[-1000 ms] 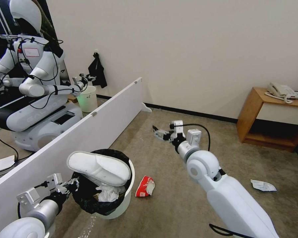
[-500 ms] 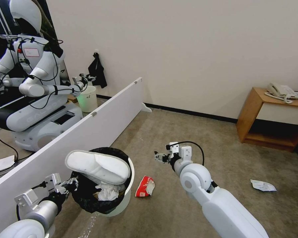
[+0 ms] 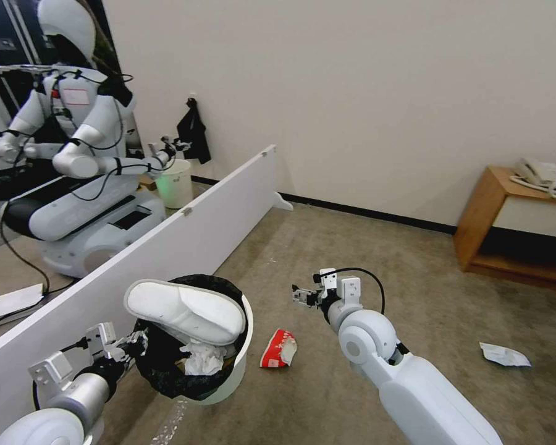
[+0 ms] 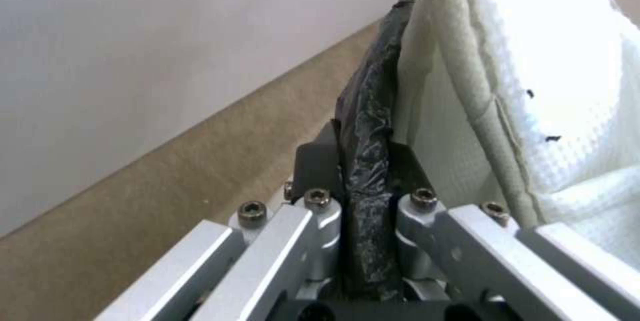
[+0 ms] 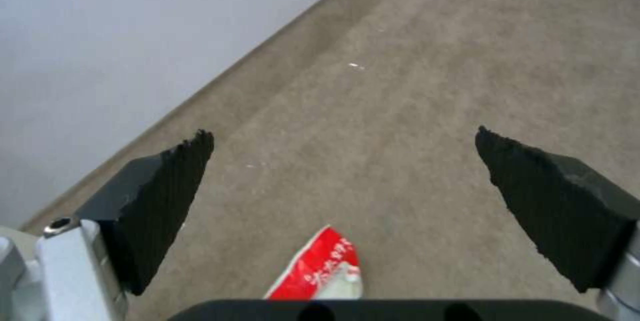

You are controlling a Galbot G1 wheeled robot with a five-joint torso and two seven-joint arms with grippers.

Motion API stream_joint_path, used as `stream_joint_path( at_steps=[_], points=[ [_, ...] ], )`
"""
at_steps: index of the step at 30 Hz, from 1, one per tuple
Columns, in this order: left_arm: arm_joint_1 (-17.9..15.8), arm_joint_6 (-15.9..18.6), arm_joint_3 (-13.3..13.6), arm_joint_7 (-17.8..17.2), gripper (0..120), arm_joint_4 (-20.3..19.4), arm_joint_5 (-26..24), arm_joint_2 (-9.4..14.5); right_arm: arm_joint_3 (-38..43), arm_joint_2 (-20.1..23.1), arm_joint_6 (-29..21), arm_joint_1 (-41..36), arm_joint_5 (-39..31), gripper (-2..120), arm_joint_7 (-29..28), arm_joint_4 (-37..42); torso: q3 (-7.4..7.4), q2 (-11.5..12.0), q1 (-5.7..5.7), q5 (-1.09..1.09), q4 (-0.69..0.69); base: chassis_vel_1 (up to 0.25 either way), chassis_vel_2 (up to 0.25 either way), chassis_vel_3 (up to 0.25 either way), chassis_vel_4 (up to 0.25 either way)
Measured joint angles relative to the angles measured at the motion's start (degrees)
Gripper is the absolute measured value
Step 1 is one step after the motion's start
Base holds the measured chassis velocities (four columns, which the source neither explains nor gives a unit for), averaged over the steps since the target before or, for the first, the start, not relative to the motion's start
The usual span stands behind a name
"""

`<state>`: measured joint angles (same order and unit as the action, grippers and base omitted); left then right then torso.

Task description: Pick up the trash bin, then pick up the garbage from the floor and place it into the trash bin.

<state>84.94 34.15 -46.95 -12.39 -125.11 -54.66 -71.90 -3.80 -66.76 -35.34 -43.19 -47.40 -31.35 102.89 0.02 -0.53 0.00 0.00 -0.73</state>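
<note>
Holding the trash bin (image 3: 228, 377) by its rim, the left gripper (image 3: 133, 343) keeps its mouth close to the litter; a white slipper (image 3: 185, 312) and tissues (image 3: 201, 358) already sit inside. The right gripper (image 3: 304, 296) hovers above the grey-brown carpet (image 3: 414, 296), beyond the red-white packet (image 3: 279, 348) lying just beside the bin. A crumpled paper (image 3: 505, 355) lies well apart, a white partition board (image 3: 185, 241) runs along the left, and a wooden side table (image 3: 506, 228) stands by the wall.

In the left wrist view, the pads (image 4: 320, 161) are clamped on the black bag liner (image 4: 367, 136) at the rim.

In the right wrist view, the fingers (image 5: 167, 196) stand wide apart, with the packet (image 5: 320, 266) below them, likely the next pick.
</note>
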Motion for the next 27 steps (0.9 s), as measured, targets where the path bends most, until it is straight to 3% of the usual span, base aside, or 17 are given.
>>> stream_joint_path(
  at_steps=[5, 27],
  points=[
    [-0.1, -0.9, 0.1, 0.0, 4, 0.0, 0.2, 0.0, -0.6, -0.3, 0.5, 0.2, 0.4, 100, 0.1, -0.1, 0.00, 0.0, 0.00, 0.00, -0.05, 0.000, 0.000, 0.000, 0.000],
    [-0.2, -1.0, 0.5, 0.5, 4, 0.3, 0.3, -0.2, -1.2, 0.0, 1.6, -0.4, 0.9, 100, 1.5, -0.5, 0.00, 0.0, 0.00, 0.00, -0.02, 0.000, 0.000, 0.000, 0.000]
  ],
)
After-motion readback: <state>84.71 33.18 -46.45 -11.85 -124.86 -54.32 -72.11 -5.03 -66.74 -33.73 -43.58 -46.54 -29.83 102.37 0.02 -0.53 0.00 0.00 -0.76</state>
